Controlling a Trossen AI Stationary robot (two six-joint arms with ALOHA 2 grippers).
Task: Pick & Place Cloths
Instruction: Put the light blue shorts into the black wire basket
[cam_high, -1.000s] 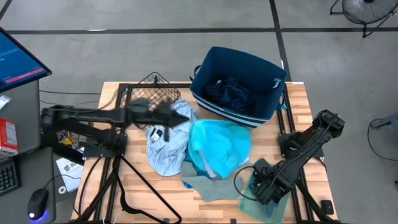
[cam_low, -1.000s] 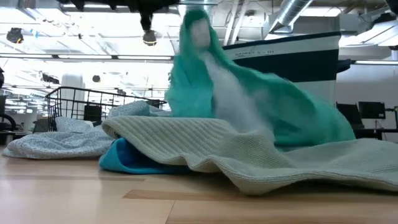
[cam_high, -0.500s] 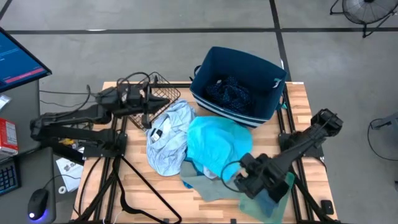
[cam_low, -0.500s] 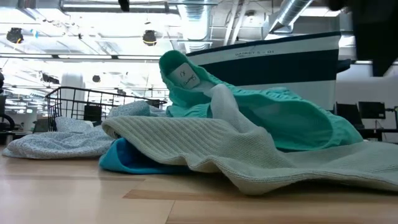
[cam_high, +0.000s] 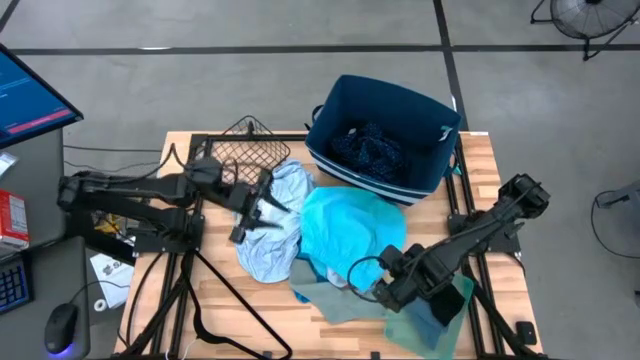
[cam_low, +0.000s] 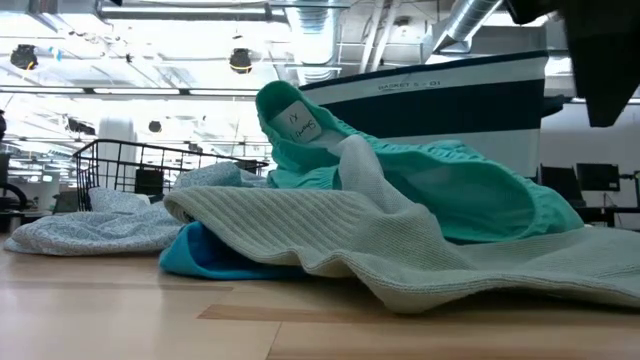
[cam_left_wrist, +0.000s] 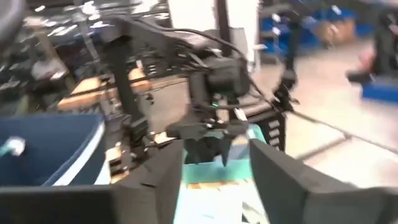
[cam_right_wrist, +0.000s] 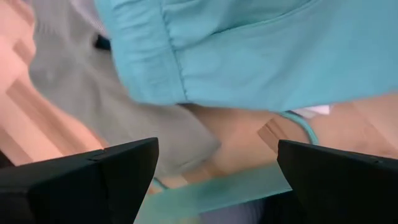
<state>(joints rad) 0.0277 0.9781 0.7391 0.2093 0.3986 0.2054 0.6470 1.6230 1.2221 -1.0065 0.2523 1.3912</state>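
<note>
Two hands are over the table (cam_high: 470, 160), and both have their fingers apart with nothing between them. The left hand (cam_high: 250, 215) hovers above the pale blue-white cloth (cam_high: 268, 240), which lies crumpled just beside the black wire basket (cam_high: 245, 150); the left wrist view shows its two dark fingers spread, with only open space between them. The right hand (cam_high: 385, 290) sits low at the near edge of the bright turquoise cloth (cam_high: 350, 230), and its wrist view shows both fingers wide apart, looking down at the turquoise hem, the grey cloth (cam_right_wrist: 81, 93) and bare wood.

That turquoise cloth is heaped in the middle of the table, touching the pale blue-white one on one side and lying over the grey cloth (cam_high: 330, 300) at the front. From table height the grey ribbed cloth (cam_low: 400, 250) drapes across the foreground, with the turquoise heap (cam_low: 440, 190) rising behind it, a white label showing at its peak.

At the far side stands the navy fabric bin (cam_high: 385, 135), with the dark navy patterned cloth (cam_high: 368, 150) lying inside it. A translucent green tray (cam_high: 440, 325) sits at the front right corner, partly under the right arm.
</note>
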